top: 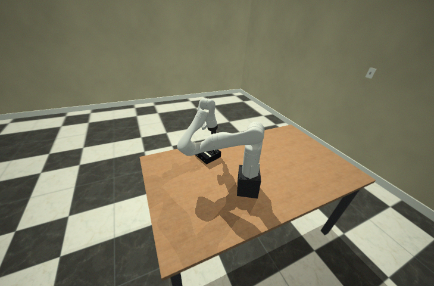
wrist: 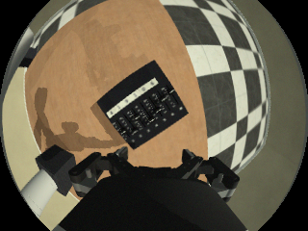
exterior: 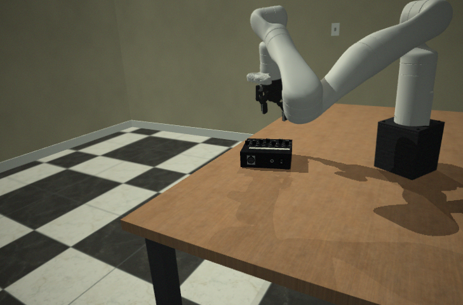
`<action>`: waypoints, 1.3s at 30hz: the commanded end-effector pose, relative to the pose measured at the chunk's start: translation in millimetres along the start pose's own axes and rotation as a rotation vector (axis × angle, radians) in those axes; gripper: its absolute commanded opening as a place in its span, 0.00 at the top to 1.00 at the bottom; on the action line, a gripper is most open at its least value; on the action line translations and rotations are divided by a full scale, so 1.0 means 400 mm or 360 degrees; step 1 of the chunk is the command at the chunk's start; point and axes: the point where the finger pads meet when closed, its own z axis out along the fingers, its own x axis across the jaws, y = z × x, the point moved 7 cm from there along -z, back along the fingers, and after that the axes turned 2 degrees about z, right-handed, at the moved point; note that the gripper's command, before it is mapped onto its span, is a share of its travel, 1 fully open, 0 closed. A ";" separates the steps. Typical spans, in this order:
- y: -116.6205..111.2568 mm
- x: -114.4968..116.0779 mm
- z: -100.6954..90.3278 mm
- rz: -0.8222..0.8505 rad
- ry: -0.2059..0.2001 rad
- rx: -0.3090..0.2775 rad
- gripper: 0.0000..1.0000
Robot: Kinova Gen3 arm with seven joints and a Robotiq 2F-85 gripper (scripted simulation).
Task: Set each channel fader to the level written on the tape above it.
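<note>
The black lighting desk stands flat on the table. A white tape runs along its top above the fader slots. The figures on the tape are too small to read surely. Several dark faders show below the tape; their exact levels cannot be told. The desk appears turned at a slant to my gripper in the wrist view. My gripper is open and empty, above the desk and touching nothing. In the top view the arm partly hides the gripper and desk.
The wooden table has an edge close beside the desk, with the checkered floor beyond. The arm's black base block stands on the table. The arm's elbow hangs near the desk.
</note>
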 end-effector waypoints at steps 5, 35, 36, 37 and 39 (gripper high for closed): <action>-0.013 0.003 -0.049 0.0639 -0.0067 0.0063 0.00; -0.075 -0.015 -0.157 0.1932 -0.0399 0.0181 0.00; -0.075 -0.015 -0.157 0.1932 -0.0399 0.0181 0.00; -0.075 -0.015 -0.157 0.1932 -0.0399 0.0181 0.00; -0.075 -0.015 -0.157 0.1932 -0.0399 0.0181 0.00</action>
